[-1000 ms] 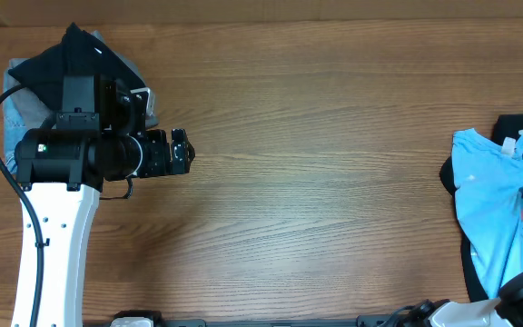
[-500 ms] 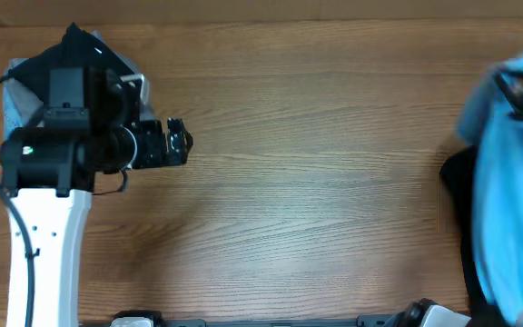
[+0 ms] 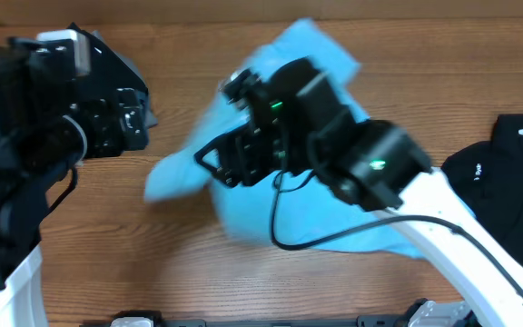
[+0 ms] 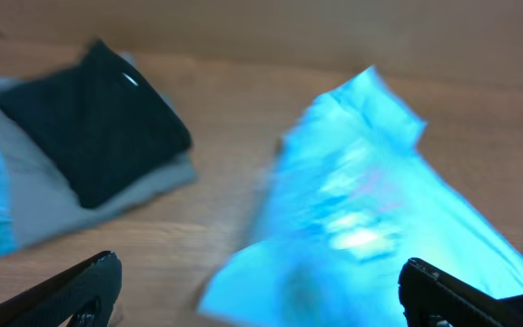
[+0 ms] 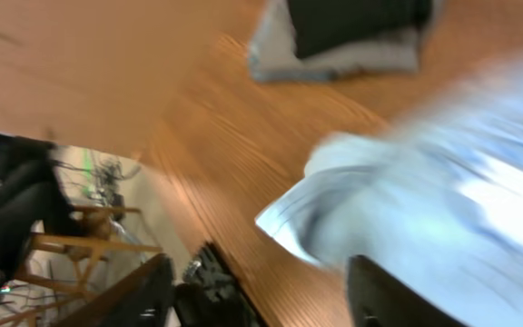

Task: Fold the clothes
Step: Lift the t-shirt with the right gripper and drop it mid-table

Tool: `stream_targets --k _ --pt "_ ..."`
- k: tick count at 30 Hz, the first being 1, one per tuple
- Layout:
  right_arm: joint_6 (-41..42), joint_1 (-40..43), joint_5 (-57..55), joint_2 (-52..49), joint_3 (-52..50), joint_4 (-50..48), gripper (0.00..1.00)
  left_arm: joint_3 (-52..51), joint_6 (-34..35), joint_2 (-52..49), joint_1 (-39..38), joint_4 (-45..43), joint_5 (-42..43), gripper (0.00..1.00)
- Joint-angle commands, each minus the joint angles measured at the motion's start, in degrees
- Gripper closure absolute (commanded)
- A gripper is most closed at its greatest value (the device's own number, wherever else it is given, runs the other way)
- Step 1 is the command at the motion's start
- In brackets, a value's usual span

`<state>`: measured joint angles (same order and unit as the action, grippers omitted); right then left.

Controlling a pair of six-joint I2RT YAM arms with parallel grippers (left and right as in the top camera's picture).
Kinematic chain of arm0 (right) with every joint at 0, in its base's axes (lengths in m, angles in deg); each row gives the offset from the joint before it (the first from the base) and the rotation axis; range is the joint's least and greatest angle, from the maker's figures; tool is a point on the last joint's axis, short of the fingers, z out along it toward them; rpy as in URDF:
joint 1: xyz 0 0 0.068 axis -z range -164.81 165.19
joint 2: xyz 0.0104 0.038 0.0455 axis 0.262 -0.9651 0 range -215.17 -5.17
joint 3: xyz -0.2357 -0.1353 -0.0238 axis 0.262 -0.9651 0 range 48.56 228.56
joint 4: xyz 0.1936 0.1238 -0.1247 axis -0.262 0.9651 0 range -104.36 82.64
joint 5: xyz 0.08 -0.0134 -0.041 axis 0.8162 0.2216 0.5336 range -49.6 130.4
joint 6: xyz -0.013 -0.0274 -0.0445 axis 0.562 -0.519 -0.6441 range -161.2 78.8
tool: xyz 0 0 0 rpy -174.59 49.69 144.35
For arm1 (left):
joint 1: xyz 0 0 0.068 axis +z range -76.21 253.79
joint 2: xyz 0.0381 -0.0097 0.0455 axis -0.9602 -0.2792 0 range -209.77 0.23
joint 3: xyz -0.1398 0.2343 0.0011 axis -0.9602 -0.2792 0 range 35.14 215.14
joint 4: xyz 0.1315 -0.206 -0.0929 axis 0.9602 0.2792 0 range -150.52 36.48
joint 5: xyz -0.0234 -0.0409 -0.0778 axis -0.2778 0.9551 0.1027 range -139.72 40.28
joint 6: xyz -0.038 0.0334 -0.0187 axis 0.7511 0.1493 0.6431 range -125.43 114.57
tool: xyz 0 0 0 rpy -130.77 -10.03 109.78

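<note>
The clothes, a light blue T-shirt (image 3: 175, 173), lie blurred with motion across the middle of the table, partly under my right arm. My right gripper (image 3: 209, 162) is over the shirt's left part. In the right wrist view my right gripper (image 5: 261, 268) has its fingers wide apart with table and part of the T-shirt between them, and the rest of the shirt (image 5: 425, 182) billows to the right of it. My left gripper (image 3: 139, 118) is at the left, open. In the left wrist view my left gripper (image 4: 260, 268) has its fingers far apart, and the T-shirt (image 4: 370, 191) lies ahead of them, untouched.
A folded stack (image 4: 89, 154), black on grey on blue, sits at the back left, partly hidden under the left arm in the overhead view. The same stack (image 5: 343, 32) shows in the right wrist view. A black garment (image 3: 507, 163) lies at the right edge.
My right arm has swept from the right edge to the table's middle, bringing the blue T-shirt with it, and its jaws have gone from shut to open. The left arm shifted left.
</note>
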<state>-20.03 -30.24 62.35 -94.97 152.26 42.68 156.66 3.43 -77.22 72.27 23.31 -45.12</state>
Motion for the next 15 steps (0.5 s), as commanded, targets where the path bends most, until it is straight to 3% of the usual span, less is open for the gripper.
stream_targets --k 1,7,15 --pt "1.40 2.32 -12.22 2.45 1.07 0.98 0.27 3.23 -0.11 0.09 -0.33 0.50 -3.91 0.00" --pt "1.14 12.33 -17.00 12.02 1.07 3.74 0.21 3.10 -1.84 -3.10 -0.59 1.97 3.39 0.00" --pt "4.42 30.23 -23.19 20.39 1.03 16.13 0.06 3.10 -1.99 -13.77 -6.03 5.95 2.86 0.00"
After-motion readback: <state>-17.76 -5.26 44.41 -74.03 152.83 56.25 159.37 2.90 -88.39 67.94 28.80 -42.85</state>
